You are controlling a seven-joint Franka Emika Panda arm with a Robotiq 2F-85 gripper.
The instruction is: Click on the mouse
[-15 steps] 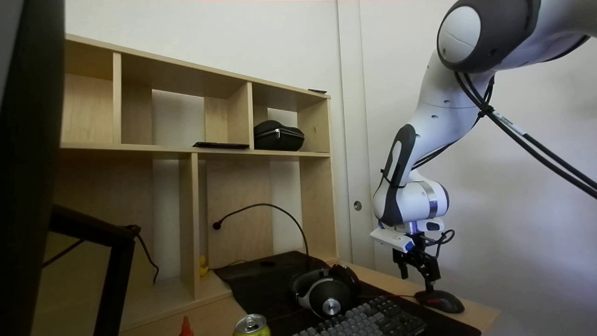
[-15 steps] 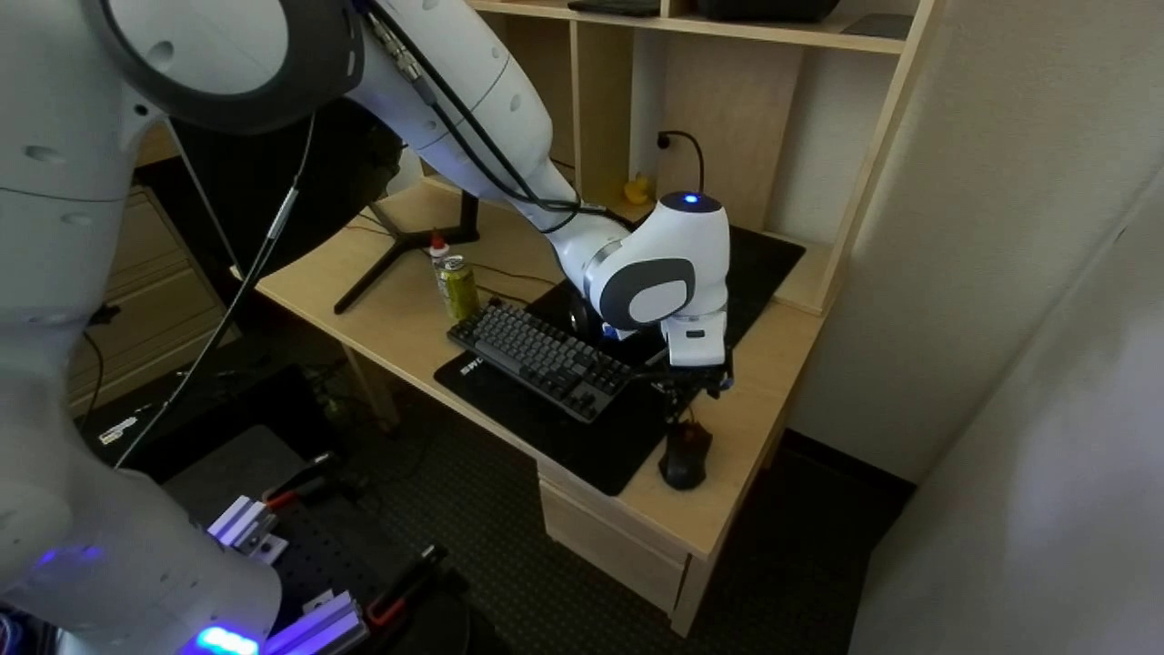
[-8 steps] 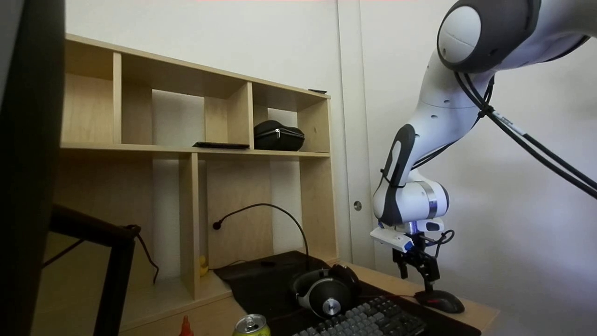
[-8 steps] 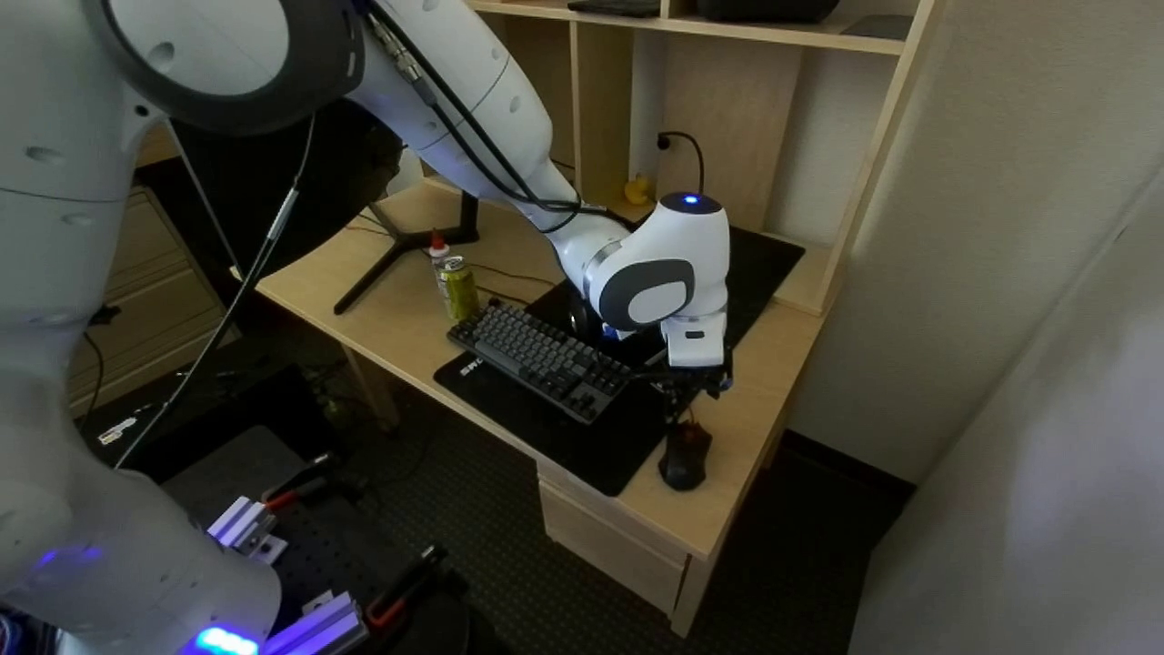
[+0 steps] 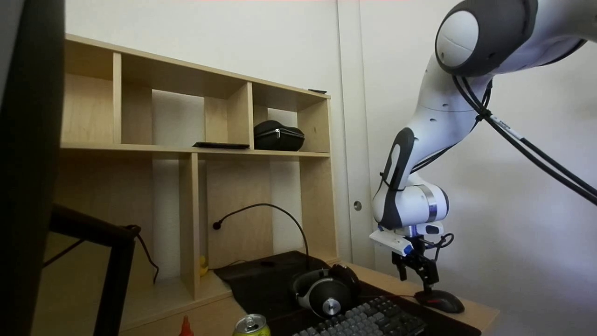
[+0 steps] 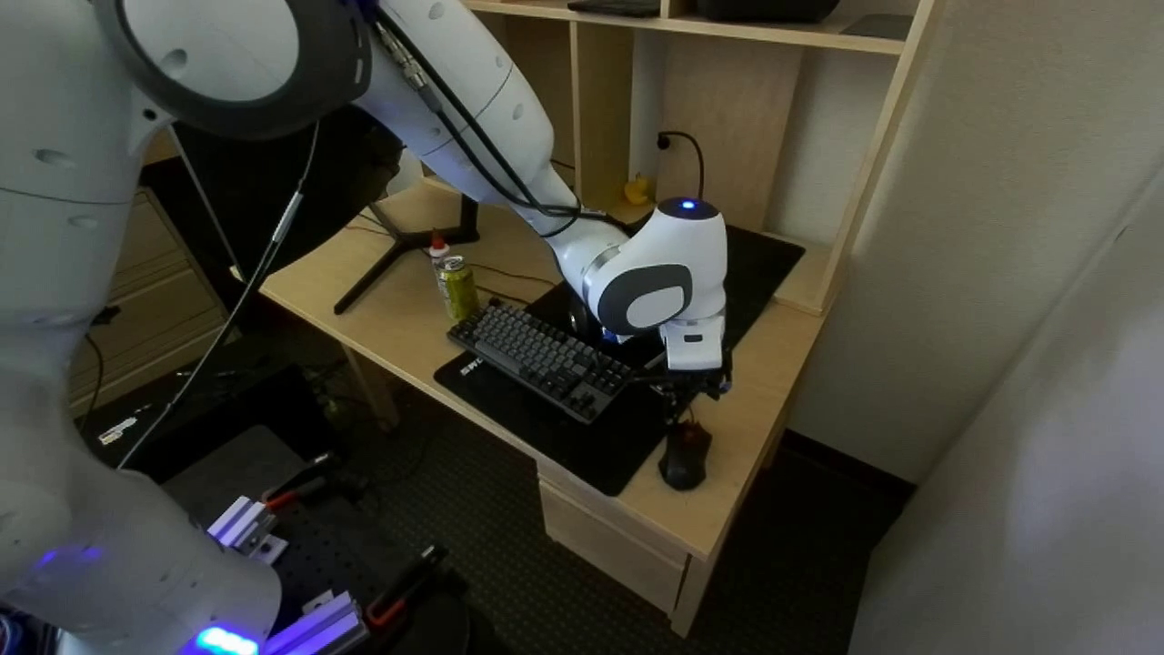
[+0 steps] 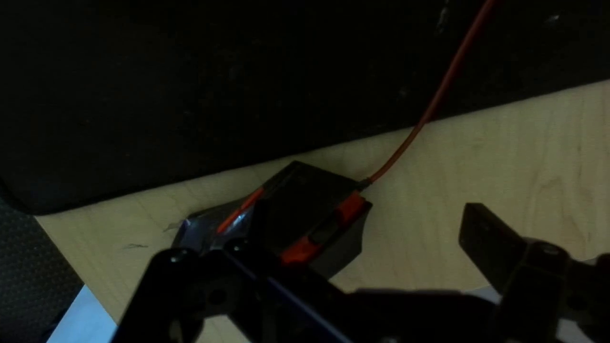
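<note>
The pincer (image 5: 415, 283) is spread wide, with nothing gripped. One fingertip (image 5: 427, 283) is held at the upper front of the mouse (image 5: 441, 302); whether it is touched or pressed cannot be told. The mouse is seated on the wood of the desk (image 6: 751, 409), just beside the black mat (image 6: 591, 455), across which its red cable (image 7: 443, 90) is led.
</note>
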